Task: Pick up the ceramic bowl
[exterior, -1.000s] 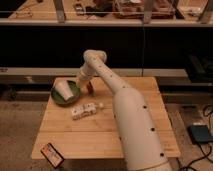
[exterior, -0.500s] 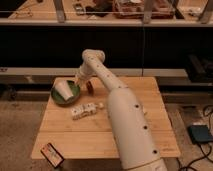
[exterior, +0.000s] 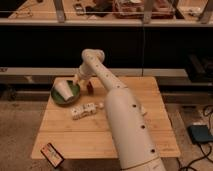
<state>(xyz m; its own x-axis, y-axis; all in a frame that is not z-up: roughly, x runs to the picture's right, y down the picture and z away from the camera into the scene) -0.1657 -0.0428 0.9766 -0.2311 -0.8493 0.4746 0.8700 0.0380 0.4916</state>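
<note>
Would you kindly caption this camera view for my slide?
Robot's tool at the rim of the green ceramic bowl, white cup inside, on a wooden table.

Gripper (exterior: pixel 77 80) at ceramic bowl (exterior: pixel 59 99) rim — 1 white cup (exterior: pixel 64 90) inside.

No text, label, brand or number can be read anywhere — not on the small flat packet with a light orange face and a dark edge (exterior: pixel 52 154) at the lower left, nor on the white blocky items (exterior: pixel 84 110) left of centre. The robot's gripper (exterior: pixel 77 80) sits upper left of centre — at the right rim of the round dark green ceramic bowl (exterior: pixel 71 98).
</note>
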